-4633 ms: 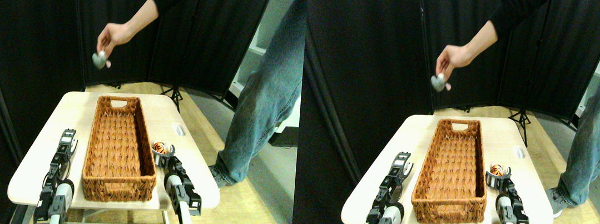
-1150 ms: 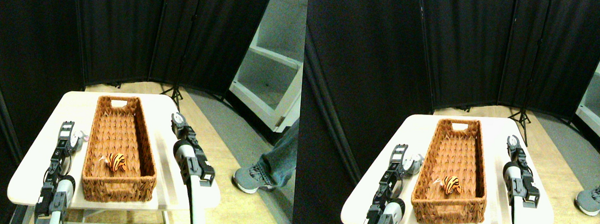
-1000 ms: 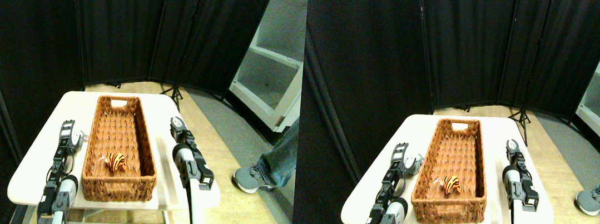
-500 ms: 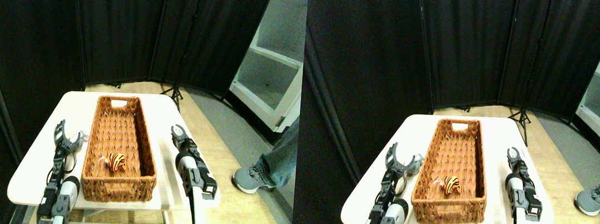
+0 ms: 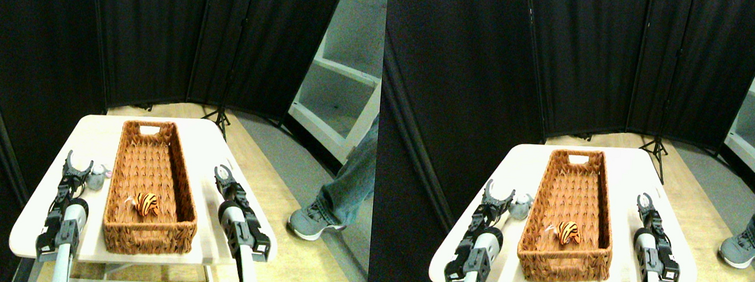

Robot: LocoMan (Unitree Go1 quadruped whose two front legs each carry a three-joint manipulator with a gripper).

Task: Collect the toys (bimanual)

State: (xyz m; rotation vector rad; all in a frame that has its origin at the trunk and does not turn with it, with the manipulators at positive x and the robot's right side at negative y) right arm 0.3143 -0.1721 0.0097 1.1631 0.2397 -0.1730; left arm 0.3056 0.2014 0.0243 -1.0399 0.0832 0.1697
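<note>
the basket [image 5: 151,181] is coarse woven wicker, brown and rough, with a matt weave all along its walls. inside it the tiger toy [image 5: 146,203] looks like soft plush, orange with black stripes. the grey toy [image 5: 96,178] just left of the basket also looks like soft fabric. the bench [image 5: 208,150] has a smooth, pale top with a slight sheen. the left gripper [image 5: 77,165] and right gripper [image 5: 224,173] look like dark matt plastic on pale, smooth limbs. behind hang black cloth screens [image 5: 147,27], dull and pleated. the floor [image 5: 277,176] looks like light wood boards, and the person's trouser leg [image 5: 346,181] is blue denim.
</note>
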